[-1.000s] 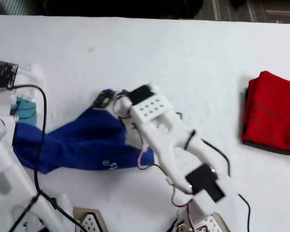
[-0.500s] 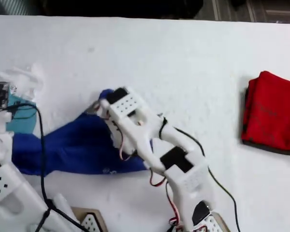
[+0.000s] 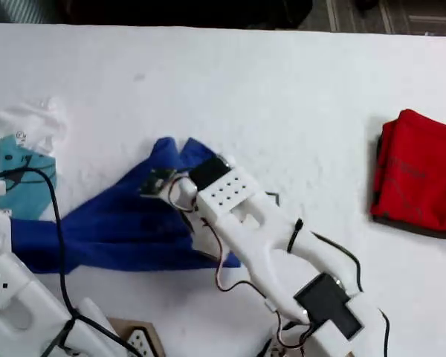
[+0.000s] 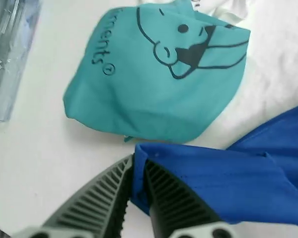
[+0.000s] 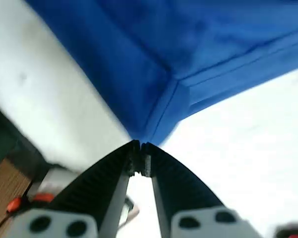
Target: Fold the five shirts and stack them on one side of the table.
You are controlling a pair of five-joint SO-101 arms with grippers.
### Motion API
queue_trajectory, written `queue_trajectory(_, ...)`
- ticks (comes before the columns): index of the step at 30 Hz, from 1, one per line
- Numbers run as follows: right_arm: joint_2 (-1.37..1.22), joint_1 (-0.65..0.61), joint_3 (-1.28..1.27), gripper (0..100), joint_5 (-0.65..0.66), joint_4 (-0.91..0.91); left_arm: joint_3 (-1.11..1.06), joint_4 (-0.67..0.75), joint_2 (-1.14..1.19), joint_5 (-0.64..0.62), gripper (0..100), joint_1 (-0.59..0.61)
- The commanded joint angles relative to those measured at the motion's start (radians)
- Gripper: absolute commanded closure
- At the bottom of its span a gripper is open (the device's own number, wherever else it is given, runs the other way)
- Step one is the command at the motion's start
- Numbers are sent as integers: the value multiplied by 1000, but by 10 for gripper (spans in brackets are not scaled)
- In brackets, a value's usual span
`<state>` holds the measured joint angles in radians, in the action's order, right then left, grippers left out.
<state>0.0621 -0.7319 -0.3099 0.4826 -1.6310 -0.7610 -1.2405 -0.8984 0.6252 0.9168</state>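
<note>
A white table [image 3: 297, 89] spreads wide and bright; behind its far edge runs a dark strip [image 3: 171, 11], greyish floor [image 3: 409, 15] upper right.

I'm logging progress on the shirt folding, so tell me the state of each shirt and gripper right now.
blue shirt: unfolded, held at two spots.
red shirt: folded, lying apart.
teal shirt: unfolded, crumpled.
white cloth: crumpled.
left gripper: shut on blue shirt.
right gripper: shut on blue shirt.
</note>
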Motion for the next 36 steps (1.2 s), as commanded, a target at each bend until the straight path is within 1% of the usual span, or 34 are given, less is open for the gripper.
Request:
queue_trajectory(1,-2,-4,41,981,-55,90,0,17,-19,-9,978,5)
queue_trajectory(4,-87,-7,71,981,-86,102,6,17,-21,-9,978,5)
queue_trajectory(10,-206,-97,74,981,-84,-10,8,15,-21,-9,978,7)
queue_trajectory(14,-180,-82,103,981,-92,36,6,15,-21,-11,978,7)
queue_trajectory(19,-194,-53,227,977,-190,47,2,15,-21,-11,978,7)
queue_trajectory(21,-225,-54,270,942,-201,45,2,15,-21,-11,978,7)
queue_trajectory(25,-318,-54,324,826,-201,15,2,15,-21,-11,978,7)
queue_trajectory(27,-375,-59,331,789,-195,-19,2,15,-21,-11,978,7)
queue_trajectory(31,-467,-76,328,783,-193,-64,2,15,-21,-11,978,7)
queue_trajectory(36,-499,-74,331,783,-201,-36,2,15,-21,-11,978,7)
